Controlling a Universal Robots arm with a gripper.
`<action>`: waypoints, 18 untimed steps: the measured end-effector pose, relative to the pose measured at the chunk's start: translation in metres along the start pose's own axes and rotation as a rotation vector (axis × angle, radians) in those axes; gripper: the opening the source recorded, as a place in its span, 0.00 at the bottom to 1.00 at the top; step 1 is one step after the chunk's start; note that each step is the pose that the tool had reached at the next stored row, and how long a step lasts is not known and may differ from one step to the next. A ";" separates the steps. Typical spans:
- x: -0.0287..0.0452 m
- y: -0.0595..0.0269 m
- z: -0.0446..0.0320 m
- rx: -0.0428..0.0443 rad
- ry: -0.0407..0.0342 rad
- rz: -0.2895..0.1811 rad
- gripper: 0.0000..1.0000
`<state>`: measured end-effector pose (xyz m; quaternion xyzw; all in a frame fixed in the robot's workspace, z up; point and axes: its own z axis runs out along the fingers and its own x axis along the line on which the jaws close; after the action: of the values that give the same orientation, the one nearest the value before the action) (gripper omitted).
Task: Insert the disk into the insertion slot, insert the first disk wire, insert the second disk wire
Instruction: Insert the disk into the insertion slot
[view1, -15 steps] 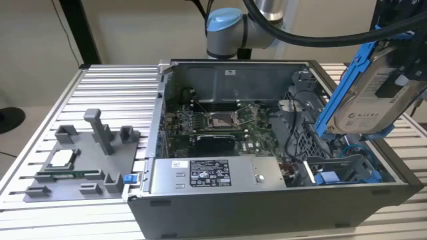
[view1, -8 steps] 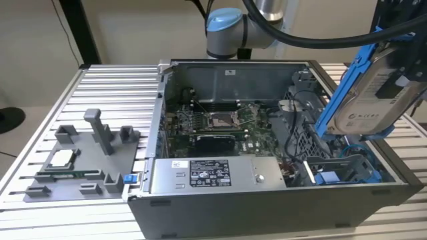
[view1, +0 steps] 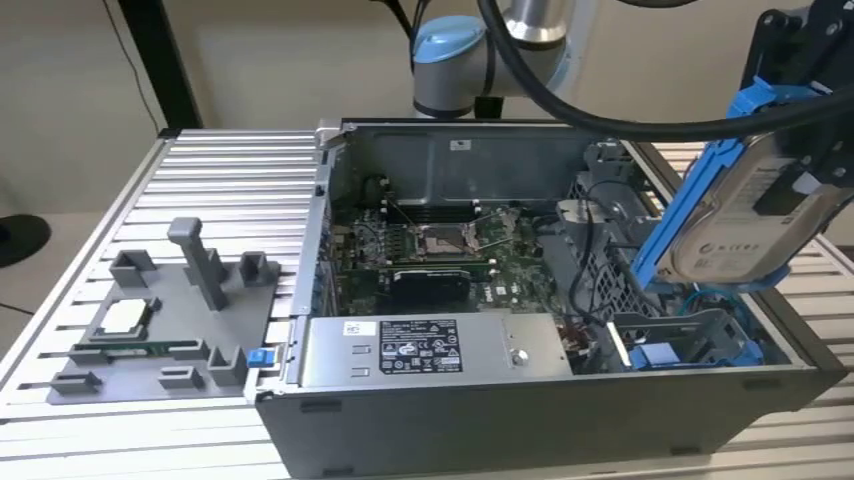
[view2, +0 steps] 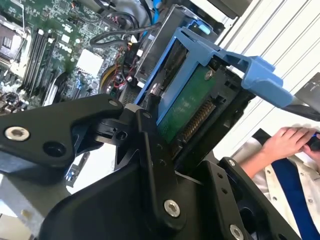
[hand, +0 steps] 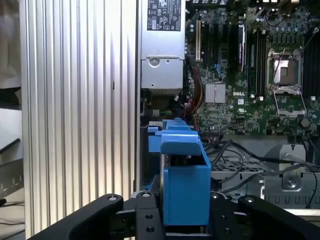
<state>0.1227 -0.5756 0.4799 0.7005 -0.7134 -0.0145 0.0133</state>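
Across most of the exterior view spreads the ribbed tabletop (view1: 214, 170), with the open computer case (view1: 534, 420) standing on it at centre and right. A silver power-supply box (view1: 427, 350) lies along the case's lower edge. At upper right the disk (view1: 727, 230), in its blue frame, hangs tilted above the insertion slot (view1: 687, 340) and clear of it. The black tool (hand: 181, 210) is clenched on the disk, its fingers (hand: 145, 215) pressed either side of the frame in the first wrist view.

Blue-framed silver disk (view1: 727, 232) hangs tilted above the grey insertion slot (view1: 687, 338).
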 end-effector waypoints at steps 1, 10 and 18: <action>0.0004 -0.0008 0.0014 0.0000 0.0001 0.000 0.00; 0.0064 -0.0066 0.0171 0.0000 -0.0011 0.000 0.00; 0.0088 -0.0097 0.0316 -0.0001 -0.0014 0.000 0.00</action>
<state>0.1309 -0.5845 0.4480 0.7006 -0.7133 -0.0151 0.0128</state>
